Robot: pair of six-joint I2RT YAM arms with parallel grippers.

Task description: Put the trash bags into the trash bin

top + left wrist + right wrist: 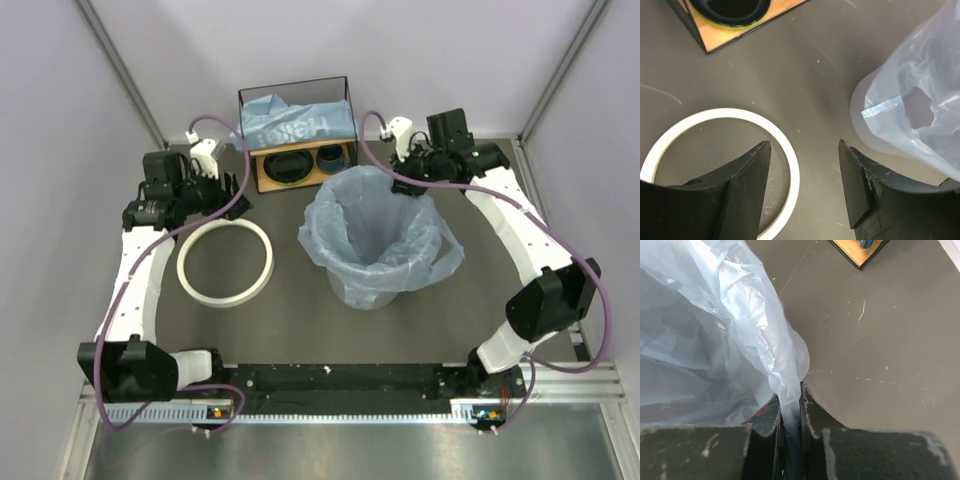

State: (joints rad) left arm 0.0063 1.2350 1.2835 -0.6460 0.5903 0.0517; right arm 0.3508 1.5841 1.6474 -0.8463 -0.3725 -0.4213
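Right claw (790, 392): pressed together on a fold of light-blue film at the far right edge of the trash bag (345, 225), the film running up between its two fingers; seen from above, it sits at the far rim of the bin. Then the left claw (804, 146): spread, nothing between its fingers, hanging over the counter (300, 330) at the far edge of the white ring (225, 262), well apart from the bin. Counter: dark grey, matte, lightly scuffed. One trash bin (862, 115): round, translucent whitish plastic, upright near the middle of the counter, right of the ring. The trash bag sits inside it with the mouth open upward, its film spilling over the rim and down the outside all round. One shelf (262, 172): wooden base, black wire frame, at the far edge of the counter behind the bin. One second trash bag (295, 120): light blue, white lettering, lying crumpled on top of the shelf, not in the bin. White ring: thick, round, flat on the counter. One dark bowl (288, 165) and one dark cup (332, 157), side by side on the wooden base.
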